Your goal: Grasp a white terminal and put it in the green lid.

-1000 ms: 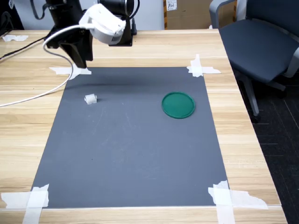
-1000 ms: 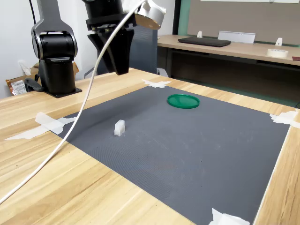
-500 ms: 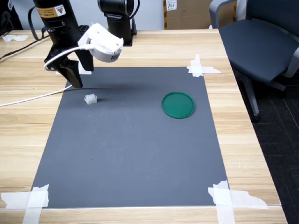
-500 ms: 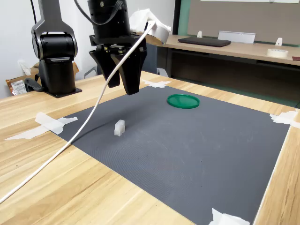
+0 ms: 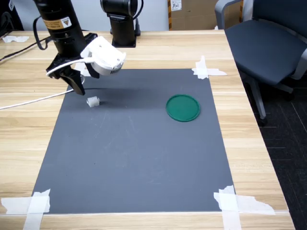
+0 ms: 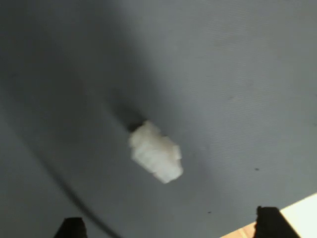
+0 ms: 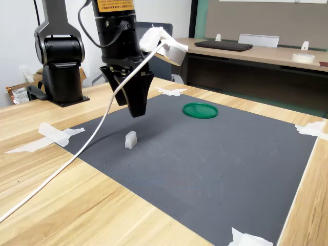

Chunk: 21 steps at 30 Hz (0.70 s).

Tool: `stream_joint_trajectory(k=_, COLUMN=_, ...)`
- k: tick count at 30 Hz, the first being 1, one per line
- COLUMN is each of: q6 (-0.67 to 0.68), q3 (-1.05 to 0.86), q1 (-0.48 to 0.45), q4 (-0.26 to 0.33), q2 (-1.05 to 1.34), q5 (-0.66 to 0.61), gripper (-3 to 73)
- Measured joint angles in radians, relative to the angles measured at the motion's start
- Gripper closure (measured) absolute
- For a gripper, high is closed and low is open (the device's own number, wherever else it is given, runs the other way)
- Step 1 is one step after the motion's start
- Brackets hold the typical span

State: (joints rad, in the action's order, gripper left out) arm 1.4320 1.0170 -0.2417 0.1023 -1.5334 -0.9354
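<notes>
The white terminal (image 7: pixel 131 139) sits on the dark mat (image 7: pixel 205 154) covering the bench (image 7: pixel 77 205). Just above and behind it hangs the pincer (image 7: pixel 134 110), spread, gripping nothing. Farther back lies the green lid (image 7: pixel 200 110).

Office-type robotics lab: wooden desks (image 5: pixel 144 48), swivel chair (image 5: pixel 268 43), taped grey mat (image 5: pixel 134 148), keyboard (image 7: pixel 223 45).

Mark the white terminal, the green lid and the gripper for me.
white terminal (image 5: pixel 93 101): first exterior view, middle of the block.
green lid (image 5: pixel 183 108): first exterior view, centre of the disc.
gripper (image 7: pixel 135 111): second exterior view, between the fingertips, above the terminal.
</notes>
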Motion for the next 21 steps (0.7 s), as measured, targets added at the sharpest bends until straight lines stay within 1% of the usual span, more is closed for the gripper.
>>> stream_joint_trajectory(k=3, q6=-0.062, q3=-0.008, q1=0.0, q4=0.001, q2=0.0, q5=0.024, gripper=4.2)
stream_joint_trajectory(k=13, q6=-0.209, q3=-0.008, q1=0.0, q4=0.005, q2=-0.034, q5=0.023, gripper=4.2)
stream_joint_trajectory(k=21, q6=-0.232, q3=-0.008, q1=0.0, q4=-0.003, q2=-0.075, q5=0.023, gripper=4.4)
